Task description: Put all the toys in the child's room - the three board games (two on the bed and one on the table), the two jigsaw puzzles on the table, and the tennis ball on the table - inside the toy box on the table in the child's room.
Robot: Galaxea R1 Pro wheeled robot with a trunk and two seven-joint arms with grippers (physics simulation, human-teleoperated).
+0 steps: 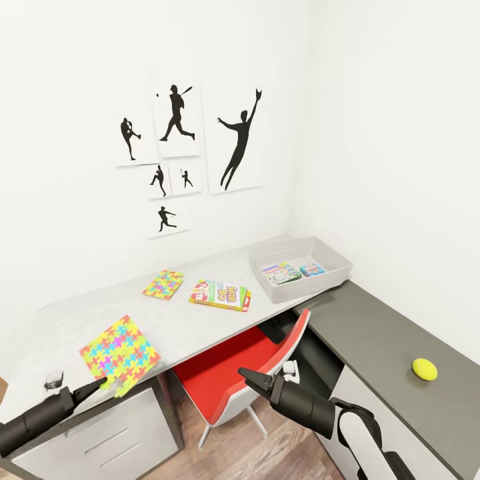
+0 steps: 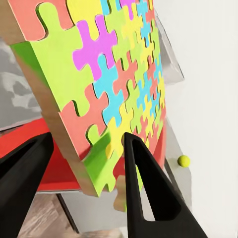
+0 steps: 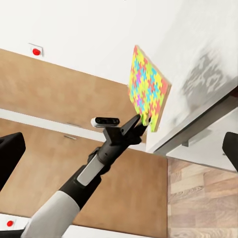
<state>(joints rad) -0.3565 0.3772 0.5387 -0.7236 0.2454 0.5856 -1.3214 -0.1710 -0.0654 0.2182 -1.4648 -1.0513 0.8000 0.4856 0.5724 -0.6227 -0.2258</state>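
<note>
The nearer jigsaw puzzle (image 1: 121, 356) is a thin flat square covered in interlocking pieces of yellow, lime green, red-orange, blue and magenta, with a plain tan edge showing its thickness. It is held tilted in the air above the near left corner of the white tabletop of the table (image 1: 200, 327), its near corner sticking out past the table edge. The left gripper (image 1: 100, 384) has its 2 black fingers on either side of that overhanging corner; in the left wrist view the fingers (image 2: 144, 183) stand apart with the puzzle's corner between them, holding it up.

A second, smaller-looking jigsaw puzzle (image 1: 163, 285) with the same multicolour pattern lies farther back on the white top, well apart from the first. Just beside it to the right is a flat board game (image 1: 221, 295) with a green, white and red-orange printed lid. At the far right end of the white top stands the toy box (image 1: 330, 263), a shallow light grey bin with flared walls; 2 small colourful printed items lie flat inside it.

The tennis ball (image 1: 425, 369), small and plain yellow-green, rests on the lower dark grey section of the table, near the right wall. A red-and-white chair (image 1: 233, 373) is tucked under the table.

The right gripper (image 1: 248, 377) hovers over the chair, holding nothing; its fingers frame the right wrist view at the far edges, spread wide.
</note>
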